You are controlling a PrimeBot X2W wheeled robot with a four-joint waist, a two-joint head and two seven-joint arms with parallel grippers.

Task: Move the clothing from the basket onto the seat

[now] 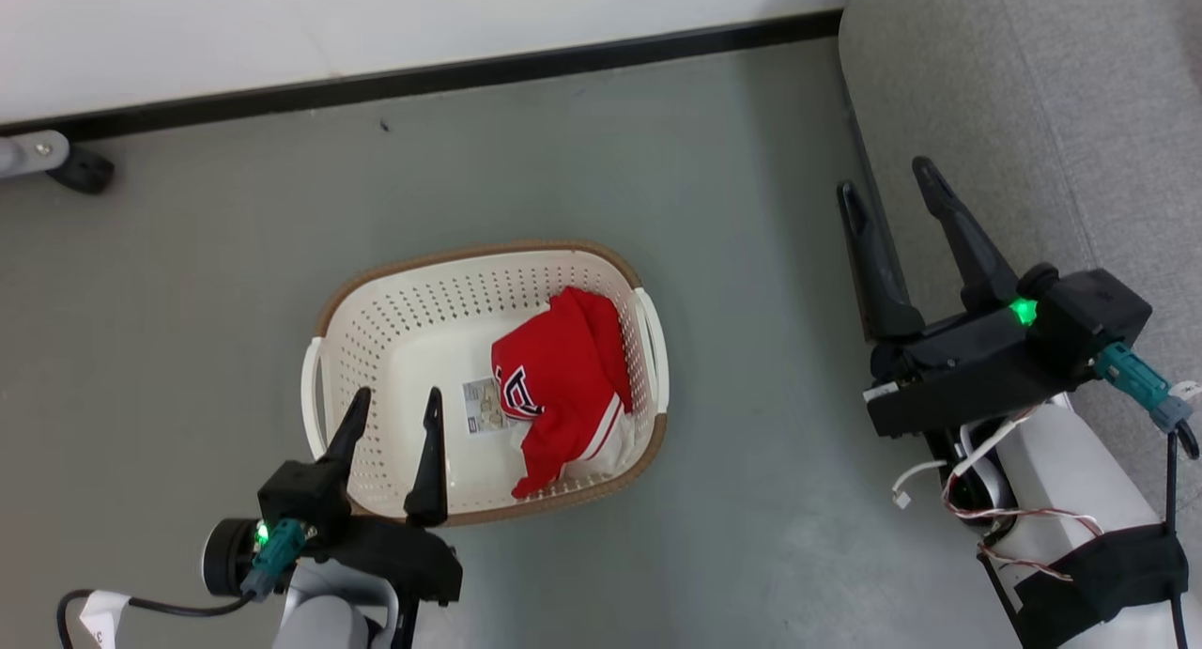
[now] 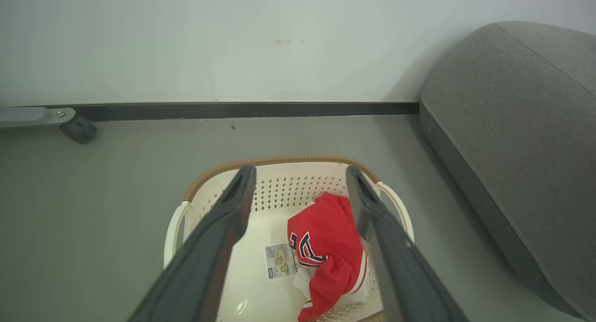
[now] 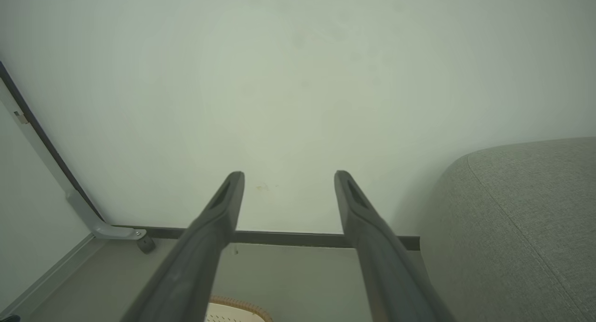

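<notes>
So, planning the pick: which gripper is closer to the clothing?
The left gripper, jaws open over the basket beside the red clothing; the right gripper hangs off by the seat edge.

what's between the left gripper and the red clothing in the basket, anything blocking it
Nothing visible blocks it. The left gripper is open above the near side of the basket, and the clothing lies uncovered on the basket's right side. Only bare basket floor and a flat label sticker lie between them.
</notes>
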